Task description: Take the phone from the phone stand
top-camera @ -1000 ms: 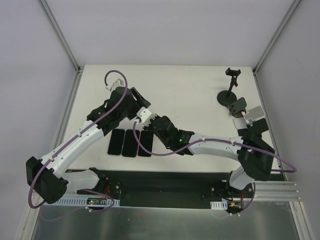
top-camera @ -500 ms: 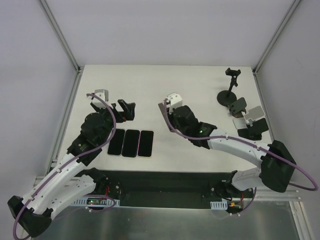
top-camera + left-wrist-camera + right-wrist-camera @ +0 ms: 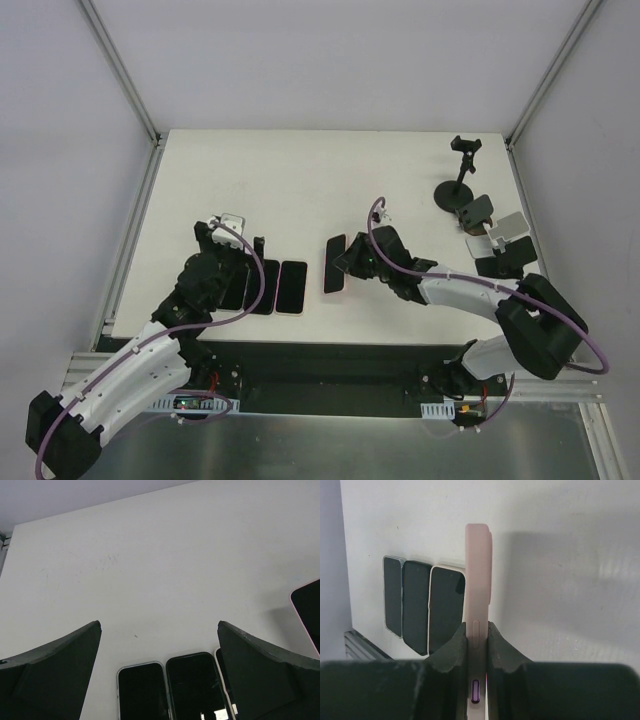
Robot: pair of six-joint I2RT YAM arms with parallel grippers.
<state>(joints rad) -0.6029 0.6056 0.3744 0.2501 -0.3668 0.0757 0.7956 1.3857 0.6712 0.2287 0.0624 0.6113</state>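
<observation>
My right gripper is shut on a pink-cased phone and holds it tilted, screen up, just right of a row of three dark phones lying flat on the white table. In the right wrist view the fingers clamp the pink phone by its two faces. The black phone stand stands at the far right with its clamp empty. My left gripper is open and empty above the far end of the row. Two of those phones show between its fingers.
Several other small stands and holders sit along the right edge of the table, near the right arm's base. Metal frame rails run along both sides. The pink phone's edge shows at the right of the left wrist view.
My right gripper has moved nearer and to the right with the pink phone, down beside the row. My left gripper has drawn back over the row's far end.
</observation>
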